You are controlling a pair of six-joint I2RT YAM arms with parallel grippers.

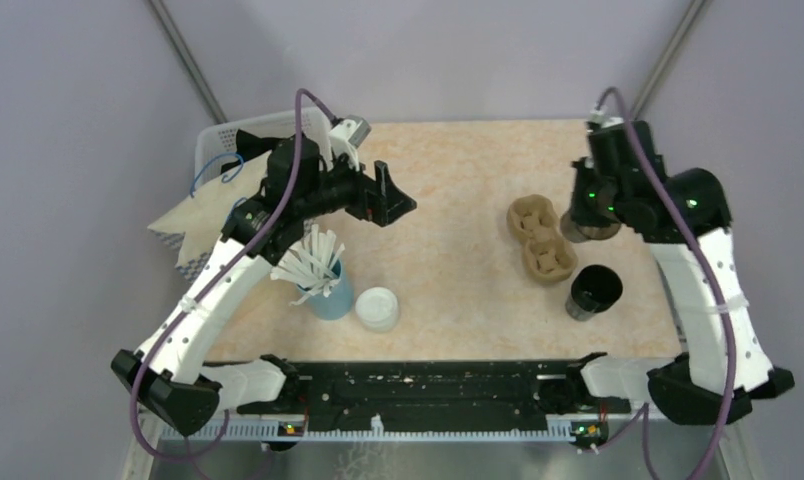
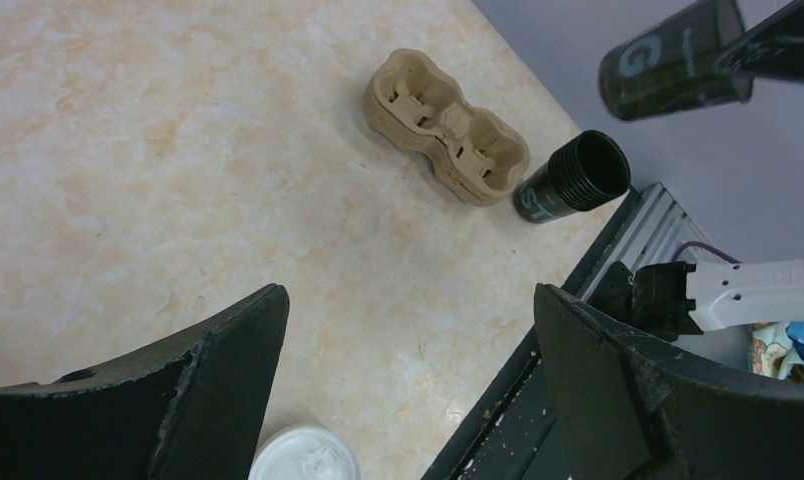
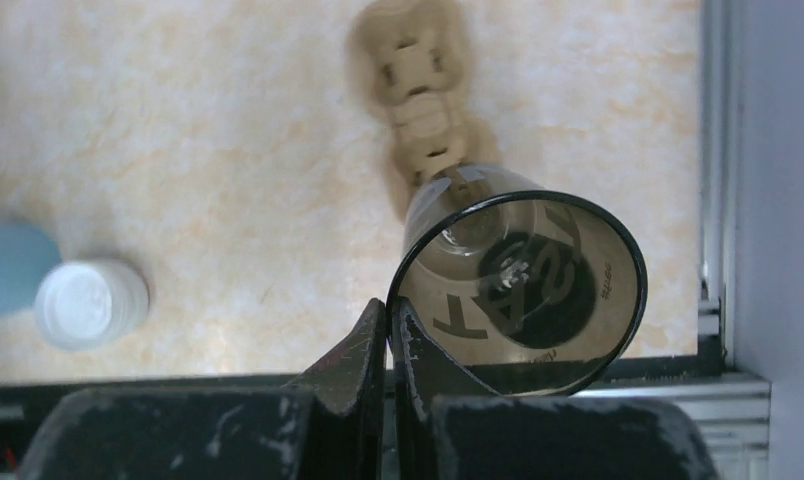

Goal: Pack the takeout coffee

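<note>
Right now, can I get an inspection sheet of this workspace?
Surface: beige table, no spills seen.
Job's things: stack of white lids beside straw cup; carrier, both slots empty; stack of black cups by carrier.
Clutter: basket at left edge, holding cream paper.
Grippers: left pincer open, empty; right pincer shut on rim of dark cup.
Cables: purple cable along each arm.
Surroundings: grey walls, two slanted poles.
</note>
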